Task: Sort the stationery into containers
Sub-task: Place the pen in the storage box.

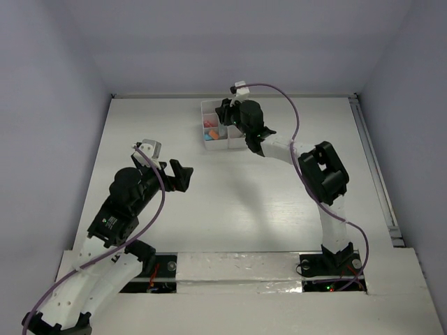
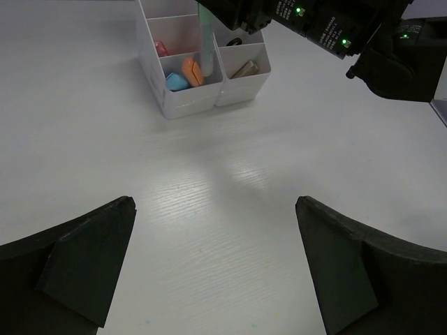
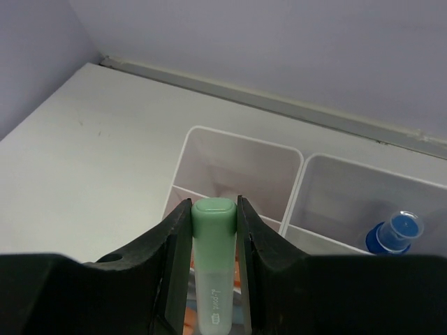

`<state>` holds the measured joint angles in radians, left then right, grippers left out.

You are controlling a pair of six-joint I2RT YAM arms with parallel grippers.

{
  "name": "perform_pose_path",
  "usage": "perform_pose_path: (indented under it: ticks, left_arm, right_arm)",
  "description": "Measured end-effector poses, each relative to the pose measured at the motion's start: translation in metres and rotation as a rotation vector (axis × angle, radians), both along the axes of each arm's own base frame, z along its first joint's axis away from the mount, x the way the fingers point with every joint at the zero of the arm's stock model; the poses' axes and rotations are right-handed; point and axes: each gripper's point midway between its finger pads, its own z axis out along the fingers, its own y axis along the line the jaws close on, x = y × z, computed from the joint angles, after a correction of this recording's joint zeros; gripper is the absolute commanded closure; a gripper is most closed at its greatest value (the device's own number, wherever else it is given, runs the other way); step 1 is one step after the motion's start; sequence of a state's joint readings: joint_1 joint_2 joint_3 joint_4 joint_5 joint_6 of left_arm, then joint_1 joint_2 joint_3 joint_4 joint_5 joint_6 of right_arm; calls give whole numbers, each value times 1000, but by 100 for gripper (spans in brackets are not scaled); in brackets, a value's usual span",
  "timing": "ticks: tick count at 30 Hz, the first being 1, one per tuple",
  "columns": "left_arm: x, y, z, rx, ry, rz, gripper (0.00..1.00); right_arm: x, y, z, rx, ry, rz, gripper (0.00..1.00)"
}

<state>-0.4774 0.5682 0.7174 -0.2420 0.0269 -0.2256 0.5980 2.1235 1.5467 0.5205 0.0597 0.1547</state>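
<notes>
Your right pincer (image 3: 213,209) is clenched on the pale-green marker (image 3: 213,272), holding it upright, probably so it can slide straight down into a cell. It hangs over the white box (image 2: 183,105) at the table's (image 2: 230,181) 12 o'clock, above the left column where erasers (image 2: 192,71) lie. The blue-capped bottle (image 3: 394,234) stands at the marker's 3 o'clock. Your left pincer (image 2: 215,209), at 9 o'clock, gapes empty, out of the way.

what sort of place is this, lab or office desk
Most likely a robot lab test cell: a white table boxed in by plain pale walls, a left arm and right arm bolted at its near edge, one organiser box.
</notes>
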Motion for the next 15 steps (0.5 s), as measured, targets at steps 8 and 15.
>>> perform_pose_path:
  ticks: [8, 15]
  left_arm:
    - [3, 3, 2, -5, -5, 9, 1]
    - [3, 4, 3, -10, -11, 13, 1]
  right_arm:
    - [-6, 6, -1, -8, -24, 19, 11]
    - [-30, -6, 16, -5, -28, 25, 0]
